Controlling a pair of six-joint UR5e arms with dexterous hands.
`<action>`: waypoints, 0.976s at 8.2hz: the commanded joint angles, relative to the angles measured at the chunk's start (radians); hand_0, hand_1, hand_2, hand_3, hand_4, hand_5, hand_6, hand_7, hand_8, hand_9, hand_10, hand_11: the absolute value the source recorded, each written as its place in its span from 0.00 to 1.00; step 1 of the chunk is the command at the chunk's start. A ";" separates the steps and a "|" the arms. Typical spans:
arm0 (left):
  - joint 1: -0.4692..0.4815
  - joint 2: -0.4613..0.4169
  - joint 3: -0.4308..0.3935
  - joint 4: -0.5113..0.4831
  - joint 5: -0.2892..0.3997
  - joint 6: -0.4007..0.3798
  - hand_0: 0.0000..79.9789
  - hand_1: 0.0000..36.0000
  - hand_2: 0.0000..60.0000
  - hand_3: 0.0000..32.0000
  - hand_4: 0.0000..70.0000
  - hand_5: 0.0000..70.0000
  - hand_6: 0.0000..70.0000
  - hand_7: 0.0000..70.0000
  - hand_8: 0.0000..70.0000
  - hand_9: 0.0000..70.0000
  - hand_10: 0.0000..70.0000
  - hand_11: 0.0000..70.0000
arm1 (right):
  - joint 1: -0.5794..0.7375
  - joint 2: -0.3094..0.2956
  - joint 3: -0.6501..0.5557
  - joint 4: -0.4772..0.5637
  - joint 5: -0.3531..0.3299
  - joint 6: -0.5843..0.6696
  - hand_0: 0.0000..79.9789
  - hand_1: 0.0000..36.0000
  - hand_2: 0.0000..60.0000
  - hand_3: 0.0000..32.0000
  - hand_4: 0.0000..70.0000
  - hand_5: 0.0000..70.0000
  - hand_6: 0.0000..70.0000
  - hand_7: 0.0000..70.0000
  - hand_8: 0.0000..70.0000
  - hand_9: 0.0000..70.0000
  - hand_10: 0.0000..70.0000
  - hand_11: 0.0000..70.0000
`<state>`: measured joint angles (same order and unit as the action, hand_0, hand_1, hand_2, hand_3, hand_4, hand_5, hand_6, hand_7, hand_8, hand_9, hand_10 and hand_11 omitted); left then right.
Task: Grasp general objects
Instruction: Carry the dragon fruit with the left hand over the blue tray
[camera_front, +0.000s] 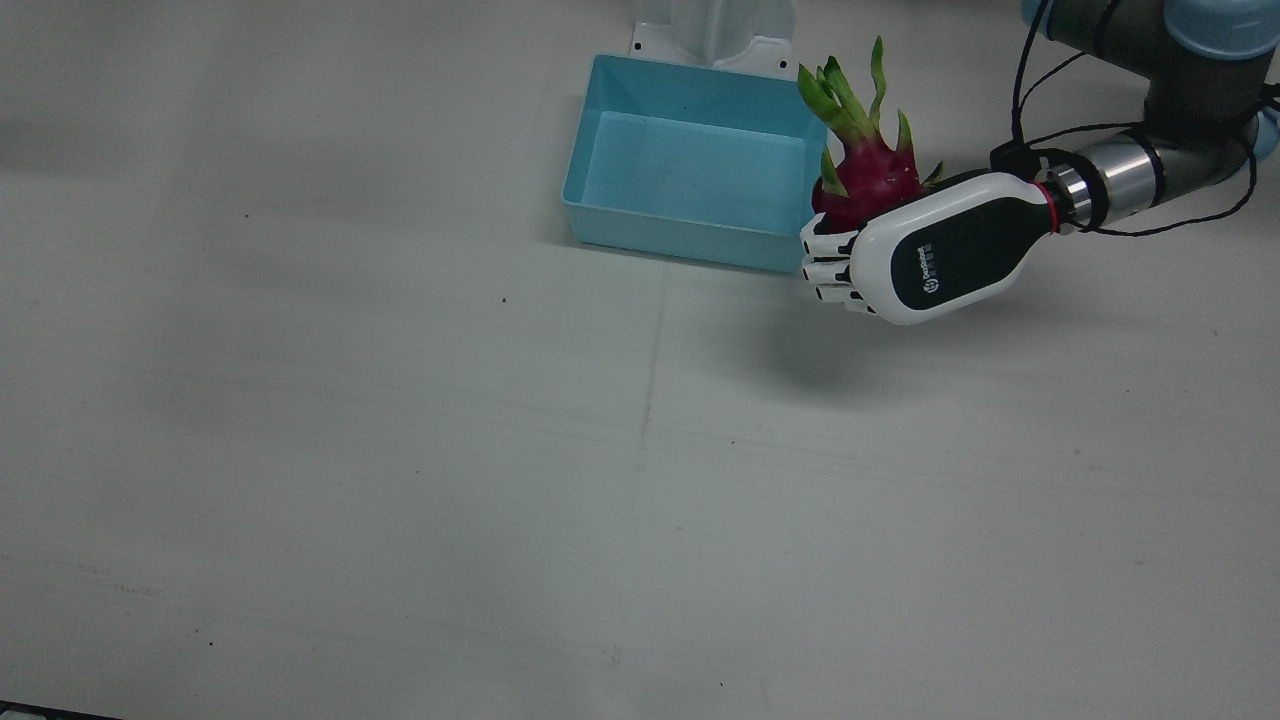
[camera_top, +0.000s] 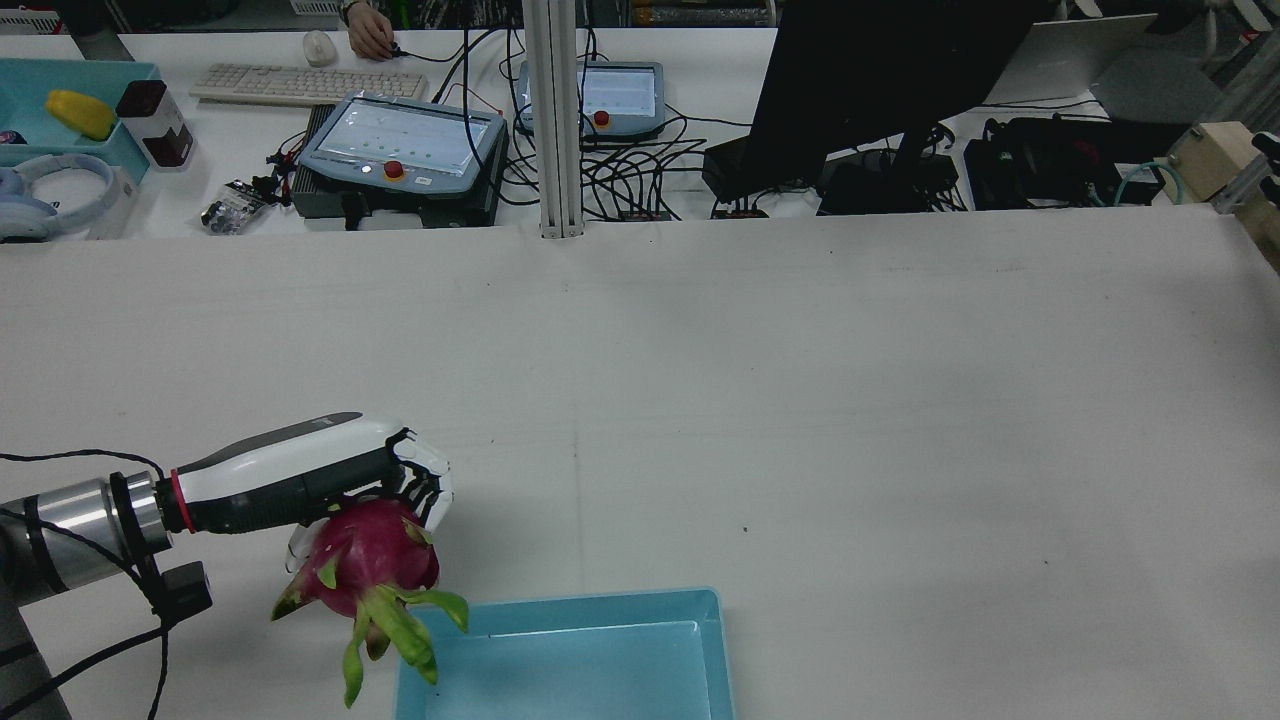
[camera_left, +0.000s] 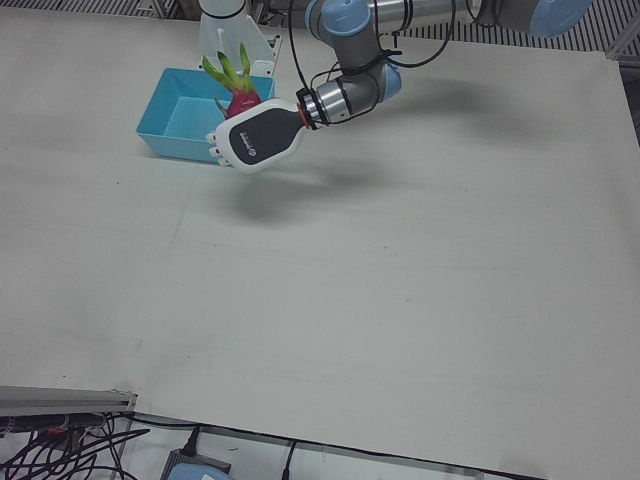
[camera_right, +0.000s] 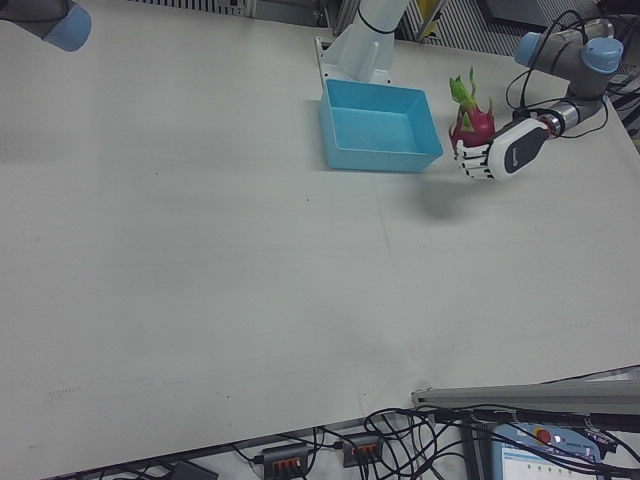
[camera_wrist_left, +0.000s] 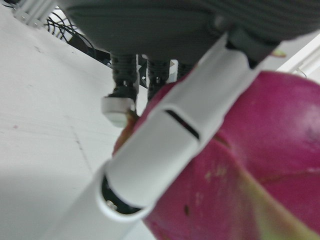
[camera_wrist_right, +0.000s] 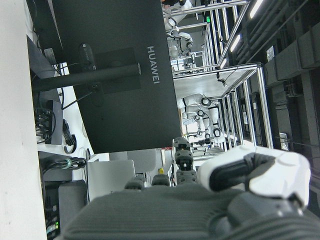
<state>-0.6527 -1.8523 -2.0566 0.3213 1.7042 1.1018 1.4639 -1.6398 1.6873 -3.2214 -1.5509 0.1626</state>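
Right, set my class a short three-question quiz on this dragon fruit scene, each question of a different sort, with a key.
1. True or false: the dragon fruit rests inside the blue bin.
2. Which hand holds the fruit: A) left hand B) right hand?
3. Fill in: the fruit's green tips point toward the ____.

Key: 1 false, it is held beside the bin, off the table. 2 A; fingers wrap it. 3 robot's base.

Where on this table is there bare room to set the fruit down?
Nearly everywhere: the table is bare. The blue bin is empty too. Only the bin's edge is crowded, where the left hand holds the dragon fruit.
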 joint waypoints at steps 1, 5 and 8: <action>0.128 -0.264 0.009 0.206 -0.046 -0.016 1.00 1.00 1.00 0.00 0.79 1.00 0.88 1.00 0.69 0.85 0.83 1.00 | 0.001 0.000 0.000 0.002 0.000 0.000 0.00 0.00 0.00 0.00 0.00 0.00 0.00 0.00 0.00 0.00 0.00 0.00; 0.234 -0.262 0.078 0.020 -0.046 -0.084 1.00 1.00 1.00 0.00 0.75 1.00 0.86 1.00 0.68 0.83 0.76 1.00 | 0.001 0.000 0.000 0.000 0.000 0.000 0.00 0.00 0.00 0.00 0.00 0.00 0.00 0.00 0.00 0.00 0.00 0.00; 0.239 -0.222 0.089 -0.117 -0.038 -0.097 1.00 1.00 1.00 0.00 0.71 1.00 0.77 0.97 0.60 0.73 0.63 0.94 | 0.001 0.000 0.000 0.000 0.000 0.000 0.00 0.00 0.00 0.00 0.00 0.00 0.00 0.00 0.00 0.00 0.00 0.00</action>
<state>-0.4185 -2.1125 -1.9748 0.3046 1.6592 1.0137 1.4643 -1.6398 1.6874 -3.2207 -1.5509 0.1626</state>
